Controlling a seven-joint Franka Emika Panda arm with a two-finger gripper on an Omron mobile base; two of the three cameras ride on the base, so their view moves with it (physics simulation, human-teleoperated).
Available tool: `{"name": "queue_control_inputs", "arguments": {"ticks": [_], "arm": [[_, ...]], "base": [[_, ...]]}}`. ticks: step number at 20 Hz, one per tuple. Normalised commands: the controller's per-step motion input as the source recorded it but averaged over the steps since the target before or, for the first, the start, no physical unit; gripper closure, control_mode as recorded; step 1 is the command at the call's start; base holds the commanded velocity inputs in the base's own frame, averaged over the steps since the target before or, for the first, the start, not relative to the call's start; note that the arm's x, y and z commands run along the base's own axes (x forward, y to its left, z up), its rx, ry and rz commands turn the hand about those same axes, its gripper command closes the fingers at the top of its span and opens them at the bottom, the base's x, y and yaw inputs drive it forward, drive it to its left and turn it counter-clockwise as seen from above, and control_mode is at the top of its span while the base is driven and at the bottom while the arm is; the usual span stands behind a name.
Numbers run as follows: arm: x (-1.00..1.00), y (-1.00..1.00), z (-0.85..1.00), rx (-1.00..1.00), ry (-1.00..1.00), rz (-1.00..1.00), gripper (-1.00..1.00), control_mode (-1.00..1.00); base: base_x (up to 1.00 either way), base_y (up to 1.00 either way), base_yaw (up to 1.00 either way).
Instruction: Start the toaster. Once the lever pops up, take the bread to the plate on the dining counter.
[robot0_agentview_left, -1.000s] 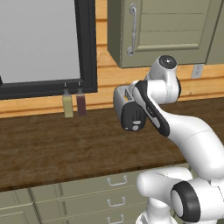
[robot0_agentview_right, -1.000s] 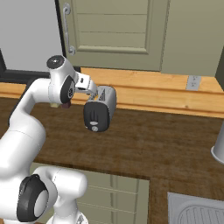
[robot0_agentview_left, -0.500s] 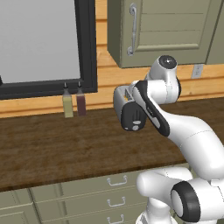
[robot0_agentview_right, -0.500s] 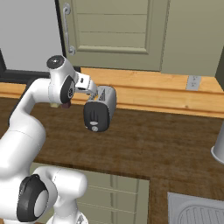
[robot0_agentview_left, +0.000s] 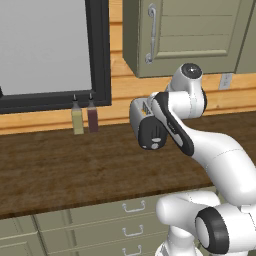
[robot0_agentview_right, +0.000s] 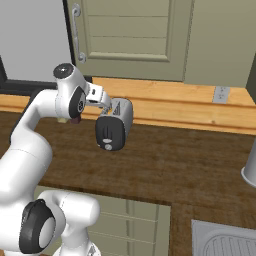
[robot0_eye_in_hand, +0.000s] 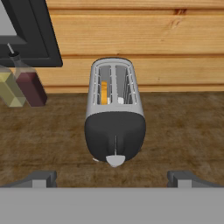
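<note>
One dark wooden counter (robot0_eye_in_hand: 183, 131) carries the toaster and bread. Against its back wall stands the toaster (robot0_eye_in_hand: 114, 114), bread (robot0_eye_in_hand: 104, 92) sunk in one slot, two bottles (robot0_eye_in_hand: 22, 83) beside it. Our hand (robot0_eye_in_hand: 111, 179) hovers in front, jaws spread wide and empty. We should wait for the lever (robot0_eye_in_hand: 115, 160) to pop up.
</note>
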Motion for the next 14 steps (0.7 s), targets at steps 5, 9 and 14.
{"name": "queue_control_inputs", "arguments": {"ticks": [5, 9, 14], "arm": [[0.00, 0.00, 0.00, 0.00, 0.00, 0.00, -1.00, -1.00], [0.00, 0.00, 0.00, 0.00, 0.00, 0.00, -1.00, -1.00], [0.00, 0.00, 0.00, 0.00, 0.00, 0.00, -1.00, -1.00]], "base": [[0.00, 0.00, 0.00], [0.00, 0.00, 0.00], [0.00, 0.00, 0.00]]}}
